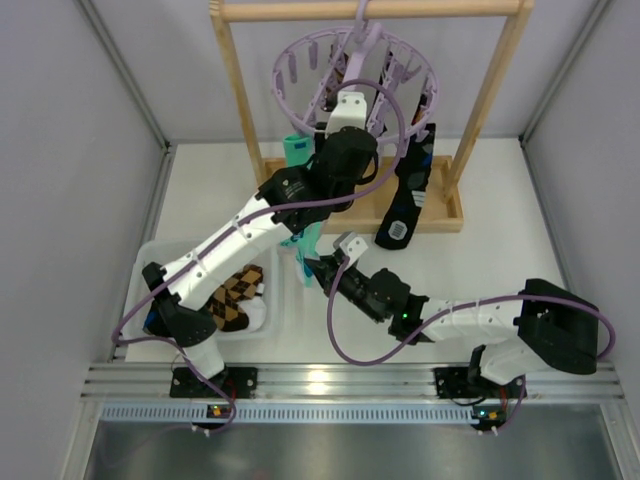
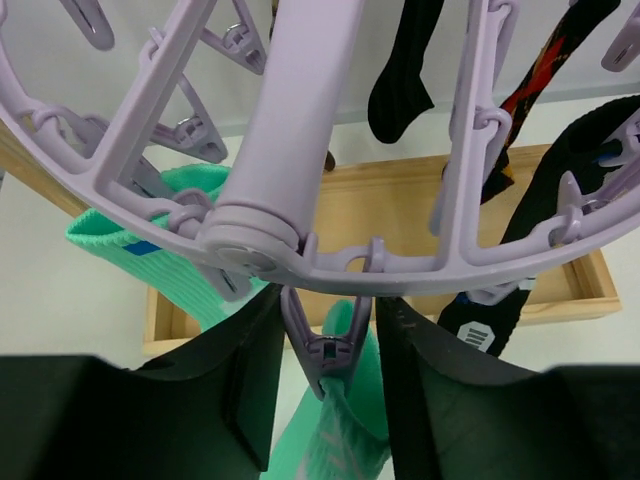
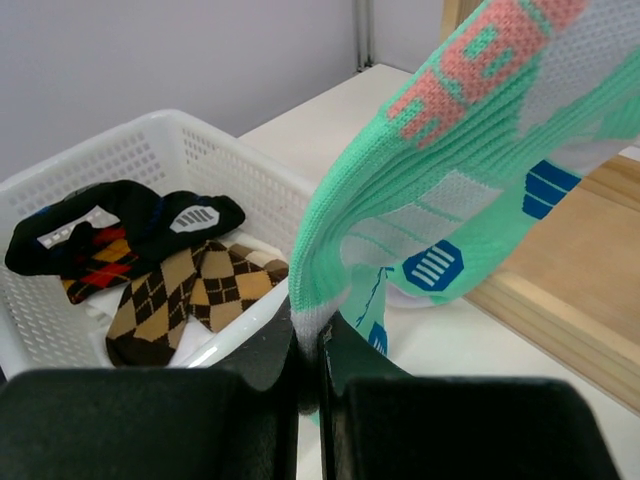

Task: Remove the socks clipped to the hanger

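Observation:
The lilac hanger hangs from the wooden rail; its hub and spokes fill the left wrist view. A mint-green sock hangs from one clip peg, which still pinches it. My left gripper is open, its fingers close on either side of that peg's arms. My right gripper is shut on the sock's white lower end; the sock rises from it to the right. Black socks are still clipped on, one with red and yellow diamonds.
A white basket at the near left holds a brown argyle sock and a black sock with red and yellow diamonds. The wooden frame's post and base tray stand at the back. Grey walls close both sides.

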